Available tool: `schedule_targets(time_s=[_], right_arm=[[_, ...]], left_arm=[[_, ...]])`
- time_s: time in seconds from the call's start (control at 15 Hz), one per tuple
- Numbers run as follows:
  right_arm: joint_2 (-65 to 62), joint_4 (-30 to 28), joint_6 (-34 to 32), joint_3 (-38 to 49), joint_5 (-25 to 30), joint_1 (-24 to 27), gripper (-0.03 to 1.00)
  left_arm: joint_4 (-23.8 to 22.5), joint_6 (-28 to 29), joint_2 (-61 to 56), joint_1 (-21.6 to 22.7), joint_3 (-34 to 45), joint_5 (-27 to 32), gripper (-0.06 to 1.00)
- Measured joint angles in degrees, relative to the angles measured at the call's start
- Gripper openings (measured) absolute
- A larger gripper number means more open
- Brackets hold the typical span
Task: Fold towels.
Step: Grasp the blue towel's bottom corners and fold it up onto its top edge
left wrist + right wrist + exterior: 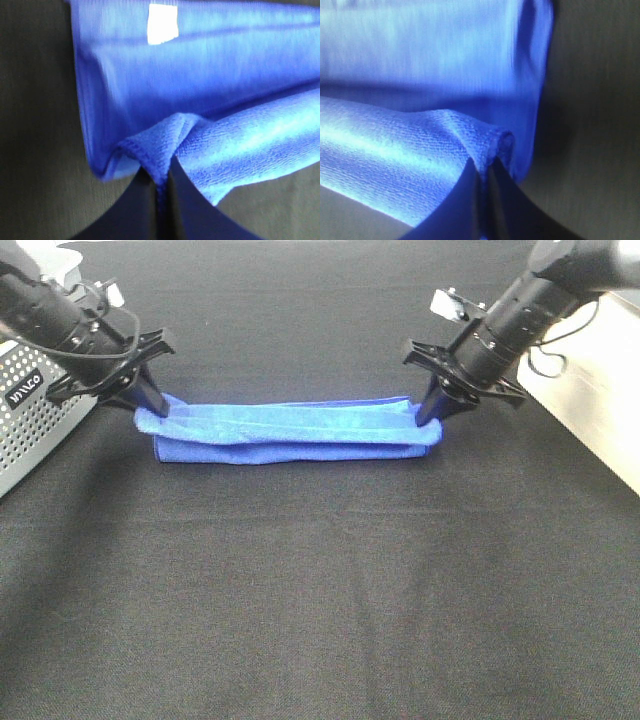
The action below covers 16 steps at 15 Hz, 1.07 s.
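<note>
Blue microfibre towel (290,430) lies on the black table (320,620) as a long folded band, its long axis running across between my arms. At its left end my left gripper (150,402) is pinched on a corner hem; at the right end my right gripper (432,412) clamps the opposite corner. Neither arm is nearer. How many layers lie underneath I cannot tell; both wrist views blur.

The left tool (152,402) and right tool (432,408) each pinched an end of the blue towel (290,432) on the surface (320,600)
</note>
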<state>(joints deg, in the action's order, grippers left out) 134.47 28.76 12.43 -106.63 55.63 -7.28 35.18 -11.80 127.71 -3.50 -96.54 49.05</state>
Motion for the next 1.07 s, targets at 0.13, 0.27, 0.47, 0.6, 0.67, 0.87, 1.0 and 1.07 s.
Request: schedule_targets(time_s=[0.13, 0.27, 0.47, 0.6, 0.67, 0.87, 1.0, 1.07], right_arm=[[5.8, -0.2, 0.0, -8.4, 1.4, 0.0, 0.0], [9.0, -0.2, -0.1, -12.4, 1.4, 0.0, 0.0], [10.7, -0.2, -0.1, -14.2, -0.8, 0.0, 0.0], [10.8, -0.2, -0.1, -14.2, -0.9, 0.0, 0.0], [10.8, -0.2, -0.2, -14.2, -1.0, 0.0, 0.0], [10.8, -0.5, -1.4, -14.2, -2.5, 0.0, 0.0], [10.8, -0.9, -2.7, -14.2, -2.5, 0.0, 0.12], [10.8, -1.0, -2.8, -14.2, -2.0, 0.0, 0.28]], left_arm=[[-0.3, 0.0, 3.7, 0.0, -5.3, -0.2, 0.01], [-0.3, 0.0, 5.6, 0.0, -7.5, -1.6, 0.01], [-0.4, 0.0, 7.3, 0.0, -8.0, -3.2, 0.01], [-1.0, 0.0, 8.1, 0.0, -8.0, -3.2, 0.06], [-1.1, 0.0, 8.1, 0.0, -8.0, -3.2, 0.11], [-1.8, 0.0, 8.1, 0.0, -8.0, -3.2, 0.3], [-1.8, 0.2, 8.1, 0.0, -8.0, -3.3, 0.61], [-1.8, 0.7, 8.1, 0.0, -8.0, -3.3, 0.69]])
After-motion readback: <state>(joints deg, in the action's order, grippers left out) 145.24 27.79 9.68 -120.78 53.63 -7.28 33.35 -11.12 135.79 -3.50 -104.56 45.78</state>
